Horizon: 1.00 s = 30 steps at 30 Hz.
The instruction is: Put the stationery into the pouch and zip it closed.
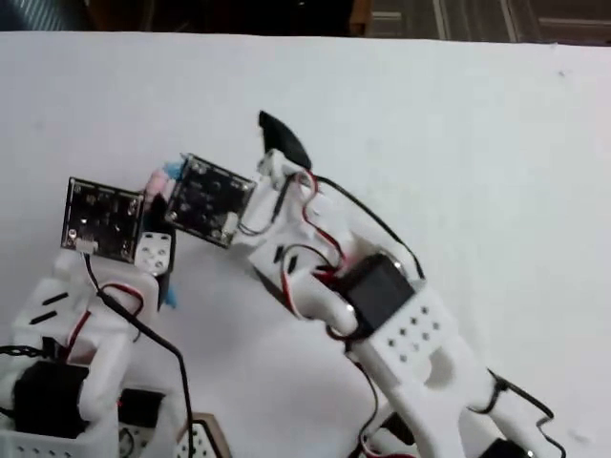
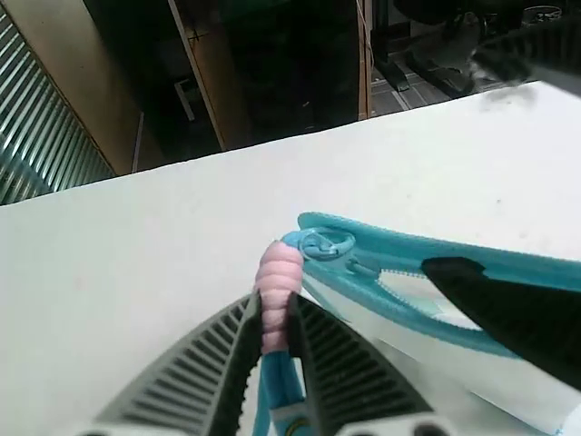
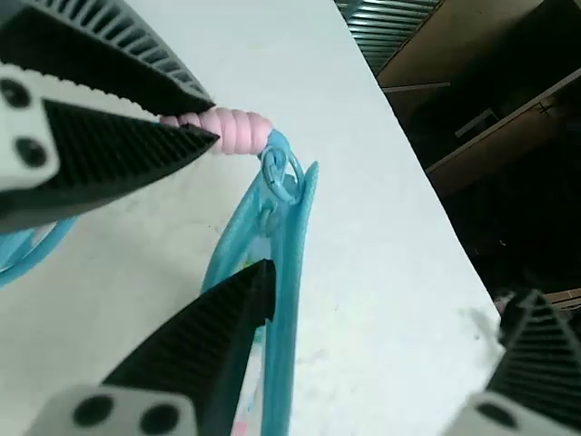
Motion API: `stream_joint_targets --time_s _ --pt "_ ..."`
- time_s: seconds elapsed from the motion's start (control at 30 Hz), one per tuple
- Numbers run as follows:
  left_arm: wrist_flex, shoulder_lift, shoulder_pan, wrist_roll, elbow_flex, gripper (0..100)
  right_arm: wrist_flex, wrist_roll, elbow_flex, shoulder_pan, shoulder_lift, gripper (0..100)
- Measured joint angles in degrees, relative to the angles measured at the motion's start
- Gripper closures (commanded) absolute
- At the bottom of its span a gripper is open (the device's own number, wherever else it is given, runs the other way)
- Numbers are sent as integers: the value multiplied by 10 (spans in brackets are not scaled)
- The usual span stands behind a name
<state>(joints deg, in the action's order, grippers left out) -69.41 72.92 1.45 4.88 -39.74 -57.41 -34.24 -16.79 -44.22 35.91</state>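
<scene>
Turquoise-edged translucent pouch lies on the white table, at about ten o'clock from the middle of the high view; there it is mostly hidden under two wrist camera boards; the wrist views show it plainly. The left gripper pinches the pink ribbed zip pull at the pouch's end; the right gripper is spread wide, one black finger over the pouch, the other over bare table. Small coloured marks on the pouch are too blurred to read; behind the table is a dark room with a wooden panel and a corrugated sheet.
</scene>
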Motion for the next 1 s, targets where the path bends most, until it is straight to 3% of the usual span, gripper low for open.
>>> stream_joint_targets --time_s 0.57,0.77,1.0 --pt "18 -1 -3 0 -2 976 -151 9 -1 23 215 612" --pt "18 -1 -3 0 -2 976 -200 146 -14 6 245 612" --pt "18 -1 -9 0 -2 976 -182 279 -104 -92 245 612"
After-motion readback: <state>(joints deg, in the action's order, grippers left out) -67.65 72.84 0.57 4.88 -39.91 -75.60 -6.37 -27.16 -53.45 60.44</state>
